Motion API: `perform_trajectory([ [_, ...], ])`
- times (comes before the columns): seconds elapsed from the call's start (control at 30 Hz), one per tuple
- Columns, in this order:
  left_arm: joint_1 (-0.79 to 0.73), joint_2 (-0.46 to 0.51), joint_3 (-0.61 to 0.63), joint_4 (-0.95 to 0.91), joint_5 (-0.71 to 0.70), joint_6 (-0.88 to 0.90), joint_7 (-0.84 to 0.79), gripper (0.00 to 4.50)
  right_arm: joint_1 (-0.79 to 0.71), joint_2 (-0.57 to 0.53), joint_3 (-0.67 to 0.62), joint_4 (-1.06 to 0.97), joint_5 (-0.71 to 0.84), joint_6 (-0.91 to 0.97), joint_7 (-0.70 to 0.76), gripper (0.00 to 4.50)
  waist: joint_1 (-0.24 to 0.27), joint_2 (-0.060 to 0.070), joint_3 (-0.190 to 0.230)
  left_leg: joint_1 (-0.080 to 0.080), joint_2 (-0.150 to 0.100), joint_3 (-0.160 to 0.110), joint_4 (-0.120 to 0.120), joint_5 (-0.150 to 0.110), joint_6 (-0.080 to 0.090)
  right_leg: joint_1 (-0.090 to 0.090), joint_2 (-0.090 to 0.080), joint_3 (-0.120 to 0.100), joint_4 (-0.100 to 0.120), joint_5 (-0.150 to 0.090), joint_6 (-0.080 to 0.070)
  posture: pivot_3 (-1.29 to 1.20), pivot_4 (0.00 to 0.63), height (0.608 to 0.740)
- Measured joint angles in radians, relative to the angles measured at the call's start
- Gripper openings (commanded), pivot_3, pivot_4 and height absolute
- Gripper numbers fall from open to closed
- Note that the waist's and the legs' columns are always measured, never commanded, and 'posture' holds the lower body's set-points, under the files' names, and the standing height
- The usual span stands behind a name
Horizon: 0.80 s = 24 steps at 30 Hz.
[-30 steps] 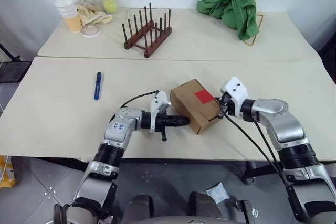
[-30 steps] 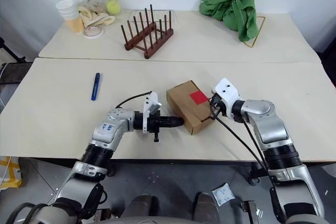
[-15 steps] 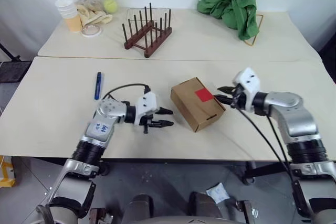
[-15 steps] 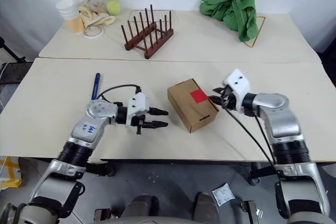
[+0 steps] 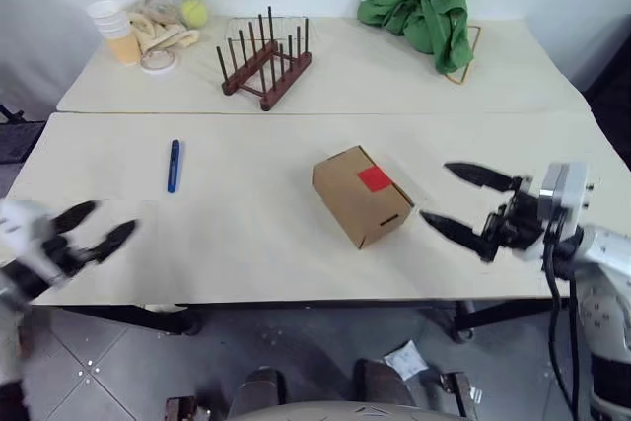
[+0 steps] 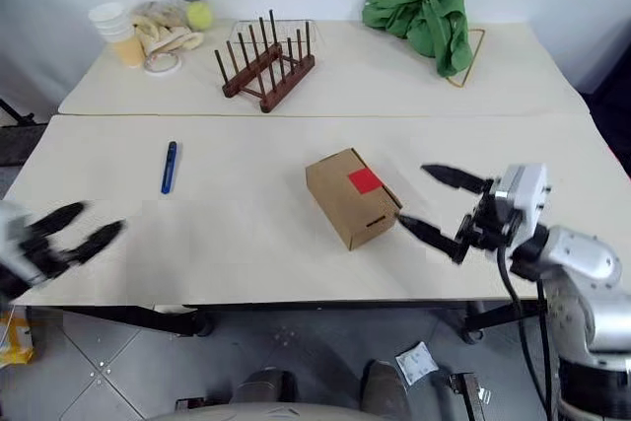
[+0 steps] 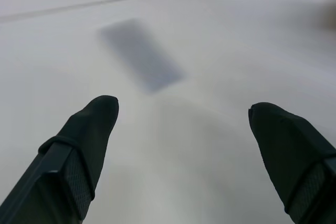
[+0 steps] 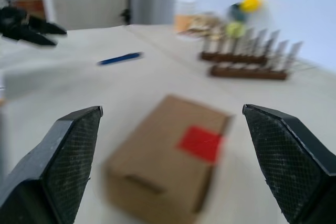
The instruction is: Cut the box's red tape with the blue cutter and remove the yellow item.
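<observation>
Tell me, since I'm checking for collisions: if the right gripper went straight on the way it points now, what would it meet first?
Most likely the box: in the right wrist view it lies straight ahead between the open fingers of the right gripper, red tape facing up. How far ahead it lies is hard to judge.

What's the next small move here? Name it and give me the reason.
Probably send the left gripper toward the blue cutter. Both grippers stand open and empty, the right gripper hangs beside the box, the red tape looks uncut, and the cutter lies untouched on the table.
</observation>
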Motion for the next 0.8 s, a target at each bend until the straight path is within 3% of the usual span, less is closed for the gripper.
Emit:
perform_trajectory([
  [0.17, 0.145, -0.048, 0.089, 0.02, -0.005, -0.051, 0.056, 4.44, 0.035, -0.001, 0.0, 0.001, -0.003, -0.071, 0.045, 4.49, 0.03, 0.0, 0.0, 0.0, 0.001, 0.0, 0.007, -0.003, 0.002, 0.003, 0.0, 0.0, -0.001, 0.0, -0.001, 0.0, 0.15, 0.74],
  [0.37, 0.156, -0.106, 0.041, -0.135, -0.05, -0.01, 0.14, 4.44, -0.011, 0.007, 0.003, 0.055, -0.024, -0.167, 0.053, 4.49, 0.042, -0.001, -0.001, 0.0, 0.001, 0.0, 0.011, -0.005, 0.003, 0.005, 0.0, 0.0, 0.0, 0.001, -0.001, 0.0, 0.15, 0.74],
  [0.57, -0.084, -0.237, -0.205, -0.376, -0.023, 0.195, 0.477, 4.44, 0.012, -0.001, -0.045, 0.121, 0.04, -0.171, 0.099, 4.49, 0.04, -0.001, -0.001, 0.002, 0.001, -0.001, 0.012, -0.005, 0.003, 0.007, 0.0, 0.0, 0.0, 0.001, -0.001, 0.0, 0.15, 0.74],
  [0.7, -0.383, -0.375, -0.324, -0.388, 0.034, 0.369, 0.781, 4.44, 0.022, -0.009, -0.036, 0.11, 0.075, -0.144, 0.112, 4.49, 0.04, -0.002, -0.001, 0.002, 0.0, -0.001, 0.013, -0.005, 0.003, 0.008, 0.0, 0.0, 0.0, 0.001, 0.0, 0.0, 0.15, 0.74],
  [0.8, -0.496, -0.395, -0.383, -0.335, 0.063, 0.427, 0.859, 4.44, 0.021, -0.015, -0.034, 0.102, 0.095, -0.128, 0.118, 4.49, 0.031, -0.002, -0.001, 0.005, 0.0, 0.001, 0.011, -0.006, 0.002, 0.008, 0.0, 0.0, 0.0, 0.001, 0.0, 0.0, 0.15, 0.74],
])
